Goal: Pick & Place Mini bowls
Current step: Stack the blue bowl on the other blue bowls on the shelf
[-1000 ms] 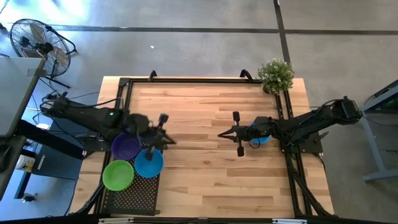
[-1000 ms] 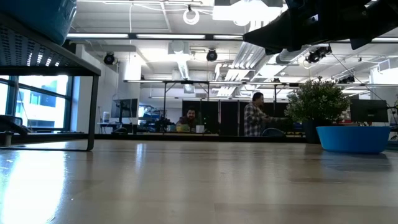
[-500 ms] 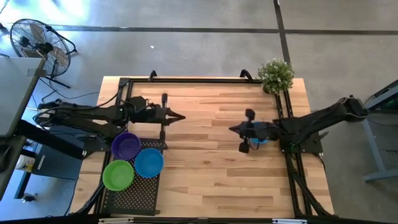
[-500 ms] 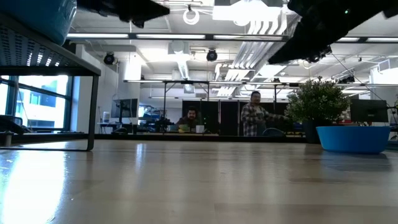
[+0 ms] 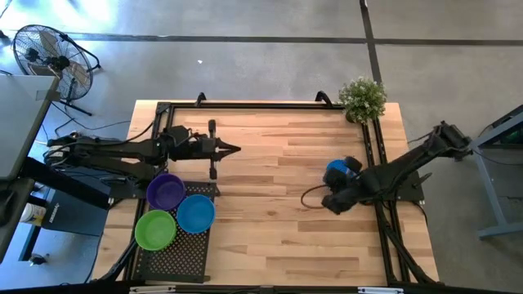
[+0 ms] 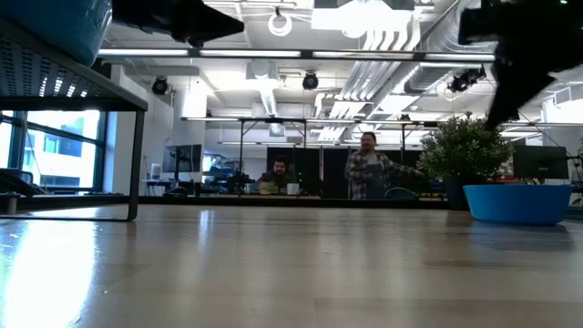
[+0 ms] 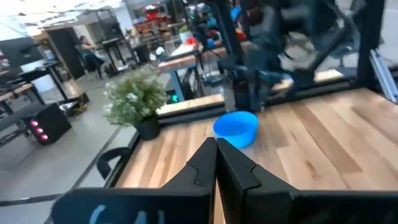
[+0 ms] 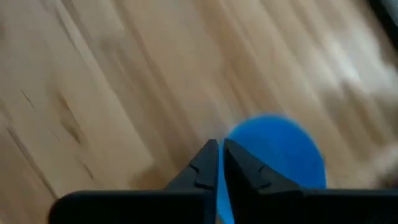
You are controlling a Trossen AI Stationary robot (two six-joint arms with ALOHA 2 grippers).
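Note:
A blue mini bowl [image 5: 338, 171] stands on its base on the wooden table, near the right side; it also shows in the low view [image 6: 516, 202] and the left wrist view [image 7: 236, 128]. My right gripper [image 8: 220, 147], slightly open, tips downward above and just beside this bowl [image 8: 277, 155], touching nothing. A purple bowl [image 5: 166, 192], a blue one [image 5: 196, 214] and a green one [image 5: 155, 229] sit on a black perforated tray [image 5: 176, 255] at the near left. My left gripper [image 5: 235, 149] is shut, level, and points toward the table's right, beyond the tray.
A small potted plant [image 5: 362, 99] stands at the far right corner. A black frame [image 5: 261, 104] runs along the table's far edge and sides. A fan [image 5: 45, 53] stands on the floor at the left. People stand in the room behind the table [image 6: 364, 169].
My left gripper has left the spot over the tray's bowls, gone toward the far edge and turned level, pointing right. My right gripper has drawn back toward the table's right edge and tipped steeply downward beside the blue bowl, which has stayed put.

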